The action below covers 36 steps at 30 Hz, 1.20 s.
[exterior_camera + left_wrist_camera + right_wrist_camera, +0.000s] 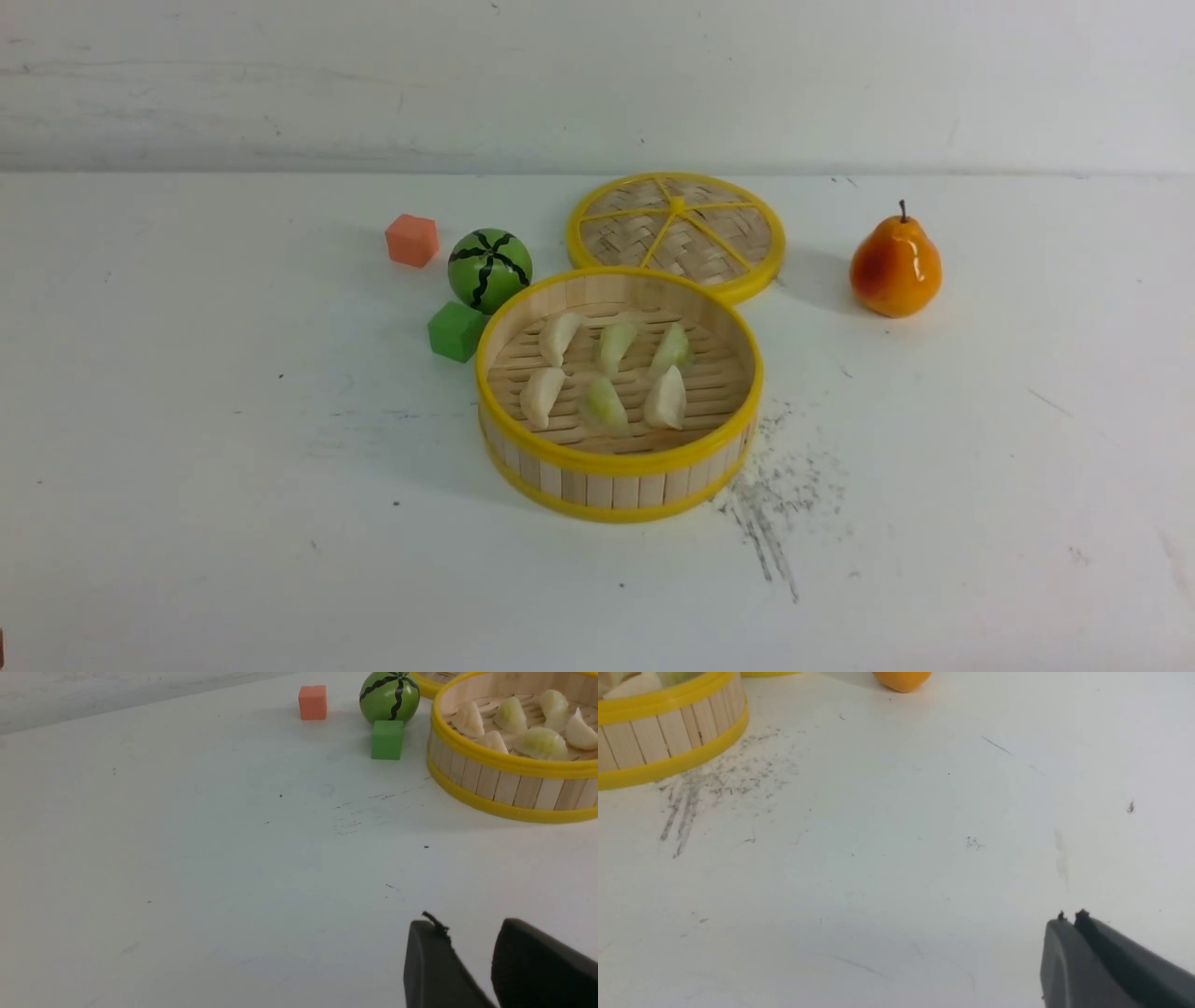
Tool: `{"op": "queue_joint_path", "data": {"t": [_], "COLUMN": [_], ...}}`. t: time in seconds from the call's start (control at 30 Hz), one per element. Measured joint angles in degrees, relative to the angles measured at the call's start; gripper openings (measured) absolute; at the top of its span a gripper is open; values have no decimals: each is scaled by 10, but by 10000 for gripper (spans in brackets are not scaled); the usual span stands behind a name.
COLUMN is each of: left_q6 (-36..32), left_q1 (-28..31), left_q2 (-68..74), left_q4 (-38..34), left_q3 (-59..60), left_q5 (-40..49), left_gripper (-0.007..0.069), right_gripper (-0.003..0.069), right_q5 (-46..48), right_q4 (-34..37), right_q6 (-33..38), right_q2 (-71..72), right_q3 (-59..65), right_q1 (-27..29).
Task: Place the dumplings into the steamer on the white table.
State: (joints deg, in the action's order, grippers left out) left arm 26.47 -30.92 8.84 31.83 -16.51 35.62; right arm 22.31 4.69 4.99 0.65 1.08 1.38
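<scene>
Front cam: I see all six dumplings (607, 373) inside the steamer (620, 467), two rows of three on the slatted floor, three cream, three pale green, none touching the wall as far as I can tell. Steamer sits mid-table on the white table (187, 467), nearer the back edge than the front edge. Dark scratch patch (780, 495) is just beside the steamer's base, twd the right edge.

Woven lid (676, 233) lies flat behind the steamer, its rim tucked just behind the steamer's back rim; can't tell if they touch. Green cube (456, 331) is just beside the steamer wall on the left-edge side, watermelon ball (489, 270) right behind it, orange cube (412, 240) further twd the back-left. Pear (894, 266) stands upright, well apart, twd the right edge.

Neither arm shows in front cam. Left wrist cam: left gripper (467, 933) has a clear gap btwn its tips, nothing in it, over bare table, well short of the steamer. Right wrist cam: right gripper (1070, 917) tips are pressed together, holding nothing, over bare table, away from the scratch patch.
</scene>
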Motion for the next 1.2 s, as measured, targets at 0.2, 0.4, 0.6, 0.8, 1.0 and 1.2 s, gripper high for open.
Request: {"op": "queue_joint_path", "data": {"t": [0.2,0.4,0.6,0.8,1.0,1.2], "left_q6": [0,0,0,0,0,0], "left_q1": [0,0,0,0,0,0], "left_q2": [0,0,0,0,0,0], "left_q4": [0,0,0,0,0,0], "left_q3": [0,0,0,0,0,0], "left_q5": [0,0,0,0,0,0], "left_gripper": [200,207,215,218,218,219], "right_gripper": [16,16,20,29,36,47], "right_q5": [0,0,0,0,0,0], "right_q4": [0,0,1,1,1,1], "right_q6": [1,1,1,1,1,1], "right_q2": [0,0,0,0,0,0], "right_q3": [0,0,0,0,0,0], "right_q1": [-25,-21,0,6,6,6]}}
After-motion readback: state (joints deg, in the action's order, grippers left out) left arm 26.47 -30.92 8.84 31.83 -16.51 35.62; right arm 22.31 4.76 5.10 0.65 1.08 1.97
